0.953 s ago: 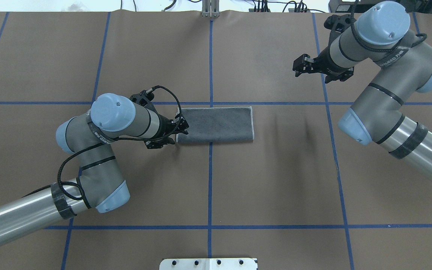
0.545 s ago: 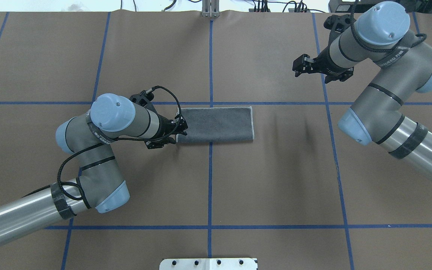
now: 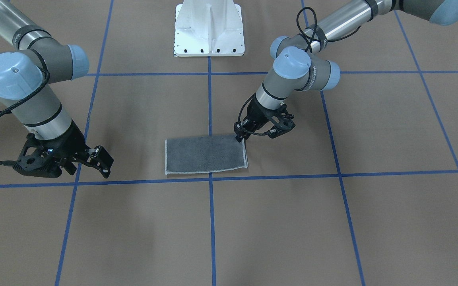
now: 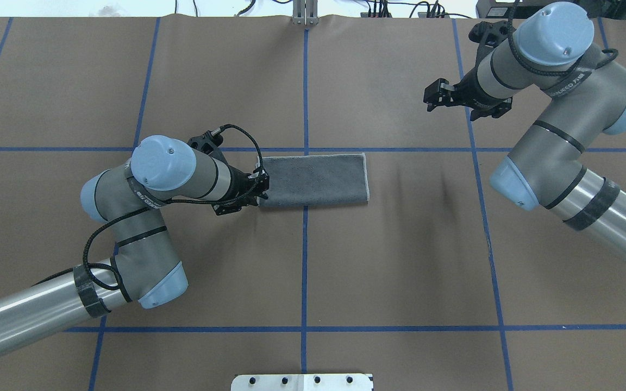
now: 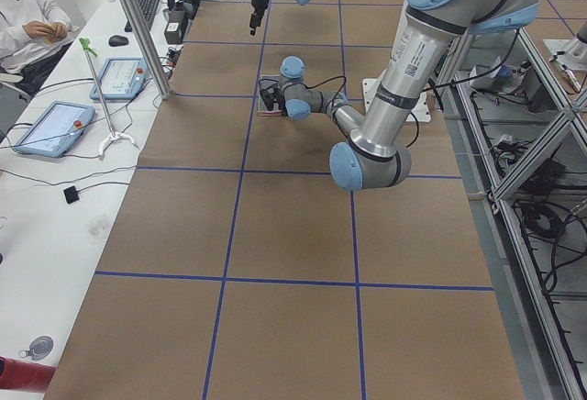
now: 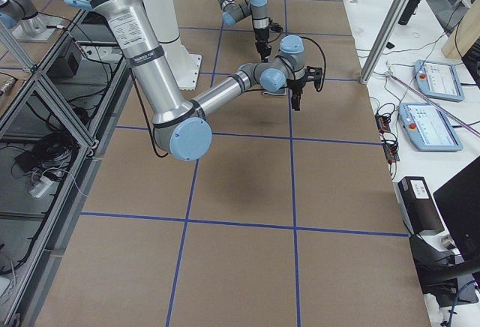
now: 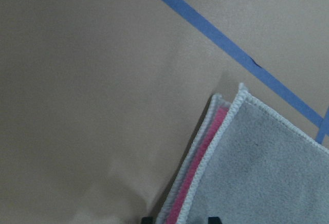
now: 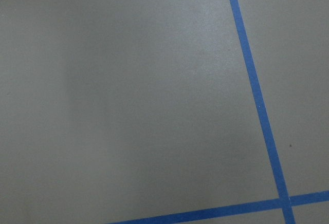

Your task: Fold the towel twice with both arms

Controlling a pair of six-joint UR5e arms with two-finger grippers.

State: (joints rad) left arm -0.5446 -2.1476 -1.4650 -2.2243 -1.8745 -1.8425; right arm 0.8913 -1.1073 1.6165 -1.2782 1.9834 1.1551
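The towel (image 4: 318, 182) lies flat on the brown table, folded into a long rectangle with its dark grey face up and a pale stitched border (image 3: 205, 155). The left wrist view shows a pink layer between the stacked edges of the towel (image 7: 267, 167). My left gripper (image 4: 261, 187) is low at the towel's left end, by the corner nearest the robot (image 3: 240, 136). Its fingertips (image 7: 146, 219) are close together with the towel's edge between them. My right gripper (image 4: 431, 98) hovers open and empty far off to the right (image 3: 105, 162), over bare table.
The white pedestal base (image 3: 209, 28) stands at the robot's side of the table. Blue tape lines (image 4: 305, 244) divide the brown surface into squares. A side bench holds tablets (image 5: 55, 129), and a seated person (image 5: 27, 15) is beside it.
My left gripper has stayed at the towel's near left corner and its fingers have narrowed on the edge. The right arm has barely moved.
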